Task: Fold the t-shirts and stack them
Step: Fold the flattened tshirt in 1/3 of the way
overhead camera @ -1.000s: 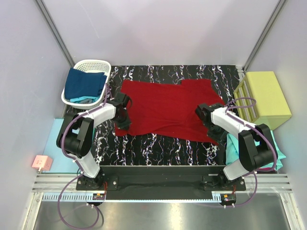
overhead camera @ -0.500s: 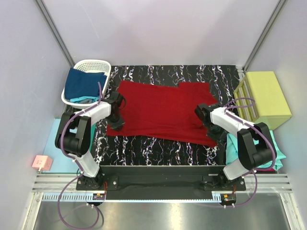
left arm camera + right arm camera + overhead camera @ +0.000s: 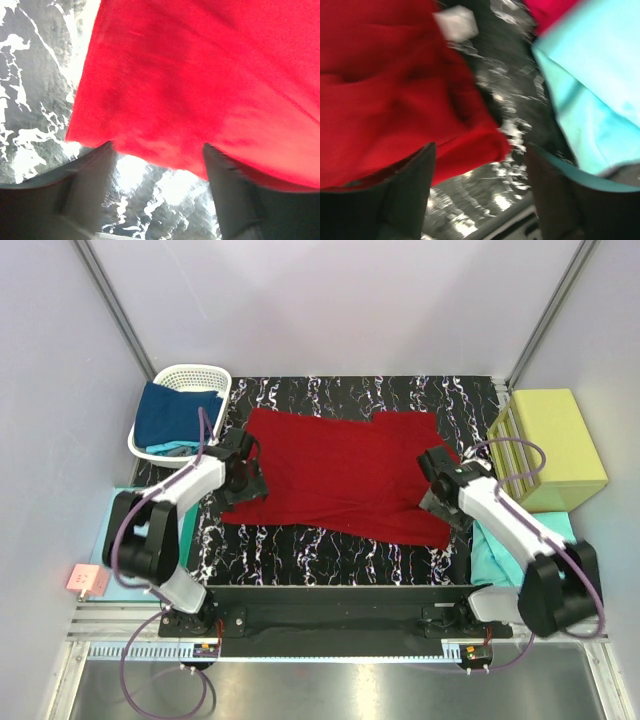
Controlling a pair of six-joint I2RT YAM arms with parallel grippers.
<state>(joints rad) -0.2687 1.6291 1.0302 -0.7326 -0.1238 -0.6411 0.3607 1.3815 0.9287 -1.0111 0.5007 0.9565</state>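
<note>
- Dark red t-shirt (image 3: 340, 475): spread open and mostly flat across the middle of the black marbled tabletop (image 3: 330, 550). Long side running left to right; near hem creased toward the tabletop's right side.
- Left gripper (image 3: 243, 485): low over the tabletop's left side, at the red shirt's near left corner. Fingers (image 3: 95, 170) apart, with the cloth edge lying on the tabletop between and just ahead of them; nothing clamped.
- Right gripper (image 3: 437, 502): low over the tabletop's right side, at the red shirt's near right corner. Jaws apart, the bunched red corner just ahead, not pinched.
- White basket (image 3: 195, 371): off the tabletop's far left corner, with a navy blue t-shirt (image 3: 175, 415) lying on top inside.
- Teal t-shirt (image 3: 490, 550): off the tabletop's near right edge, partly hidden under the right arm.
- Yellow-green box (image 3: 555, 440): beyond the tabletop's right edge.
</note>
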